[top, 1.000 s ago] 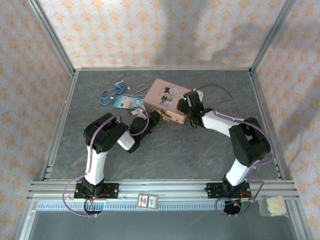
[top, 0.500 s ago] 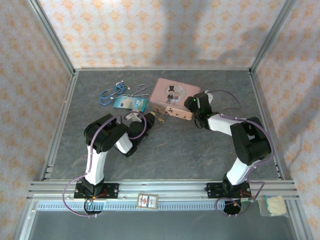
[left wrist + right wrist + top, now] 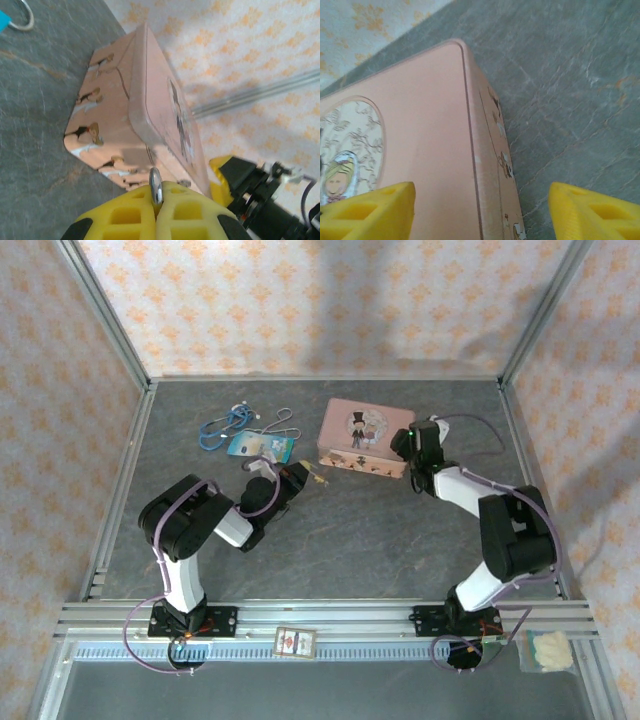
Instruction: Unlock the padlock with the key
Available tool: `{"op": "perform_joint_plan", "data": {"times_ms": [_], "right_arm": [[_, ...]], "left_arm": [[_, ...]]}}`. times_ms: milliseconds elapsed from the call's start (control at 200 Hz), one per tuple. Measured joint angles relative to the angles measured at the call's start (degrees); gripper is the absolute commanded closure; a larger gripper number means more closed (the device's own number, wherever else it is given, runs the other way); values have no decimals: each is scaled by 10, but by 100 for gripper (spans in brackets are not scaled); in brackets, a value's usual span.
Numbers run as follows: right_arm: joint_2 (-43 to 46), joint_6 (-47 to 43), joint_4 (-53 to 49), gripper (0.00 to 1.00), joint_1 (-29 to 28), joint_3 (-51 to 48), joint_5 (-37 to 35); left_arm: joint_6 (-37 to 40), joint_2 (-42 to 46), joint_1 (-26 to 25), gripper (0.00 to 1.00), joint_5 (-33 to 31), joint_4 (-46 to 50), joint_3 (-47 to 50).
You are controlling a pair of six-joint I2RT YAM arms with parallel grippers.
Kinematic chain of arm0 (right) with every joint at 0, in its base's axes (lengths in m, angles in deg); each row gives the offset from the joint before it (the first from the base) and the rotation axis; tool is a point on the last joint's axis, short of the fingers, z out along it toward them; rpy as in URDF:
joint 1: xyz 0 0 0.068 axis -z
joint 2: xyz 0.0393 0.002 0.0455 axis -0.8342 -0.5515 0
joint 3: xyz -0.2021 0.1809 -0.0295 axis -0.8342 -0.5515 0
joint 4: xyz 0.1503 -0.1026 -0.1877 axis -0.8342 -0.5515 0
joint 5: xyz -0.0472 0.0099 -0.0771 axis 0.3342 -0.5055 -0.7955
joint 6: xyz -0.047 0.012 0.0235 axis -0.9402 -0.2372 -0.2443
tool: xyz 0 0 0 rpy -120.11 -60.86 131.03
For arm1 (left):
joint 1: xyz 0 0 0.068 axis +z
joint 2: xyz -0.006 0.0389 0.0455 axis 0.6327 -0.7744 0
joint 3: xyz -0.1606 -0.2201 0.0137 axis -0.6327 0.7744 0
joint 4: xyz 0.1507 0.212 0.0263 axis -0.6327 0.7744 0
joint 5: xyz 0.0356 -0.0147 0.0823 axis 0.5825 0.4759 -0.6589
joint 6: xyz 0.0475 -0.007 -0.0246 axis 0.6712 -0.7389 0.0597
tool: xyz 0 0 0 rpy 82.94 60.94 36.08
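While the left gripper (image 3: 156, 201) is lying low over the grey stone-look surface (image 3: 350, 535), its yellow jaws are pressing fully together. They're pinching what I'm taking for the small thin silver metal key (image 3: 156, 181) right at the tips. It's showing edge-on, so I can't tell bow from blade. It's pointing twd the long side of the pink rectangular picture tin (image 3: 125, 120), which is sitting near but apart from it. The right gripper (image 3: 481, 202) is hovering at the tin's right-hand end w/ jaws spreading wide either side of the corner, gripping nothing as far as the wrist view is showing.

I'm not making out the tiny brass-coloured padlock for sure. A brass-coloured speck (image 3: 318, 478) just off the left tips in the top view may be it, but it's too small to tell.

Handling, my judgement: the key is looking v. light, stiff & smooth, so it's likely to be slipping or pivoting betw. the soft pads if pushed off-axis. The grip wants to be flat across the bow w/ the blade sticking straight out. The padlock is likewise light & hard, prob. skidding or spinning on the surface once the key is pressing in. The right jaws should be clamping its body by the flat sides, keyhole facing the key, shackle left free.
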Motion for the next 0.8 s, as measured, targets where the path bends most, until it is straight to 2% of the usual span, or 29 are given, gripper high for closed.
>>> {"op": "perform_joint_plan", "data": {"times_ms": [85,255,420,576,721,801], "right_arm": [[35,-23,-4,0,0,0,-11],[96,-51,-4,0,0,-2,-38],[130,-65,5,0,0,-39,-79],[136,-85,21,0,4,-87,-116],[136,-103,52,0,33,-124,-130],[135,-113,84,0,50,-146,-135]], "left_arm": [[9,9,2,100,39,39,3],[35,31,2,100,108,126,14],[78,61,-2,100,133,222,12],[120,85,-7,78,130,292,-3],[144,85,-7,54,122,360,-13],[153,95,-9,47,113,382,-27]]}}
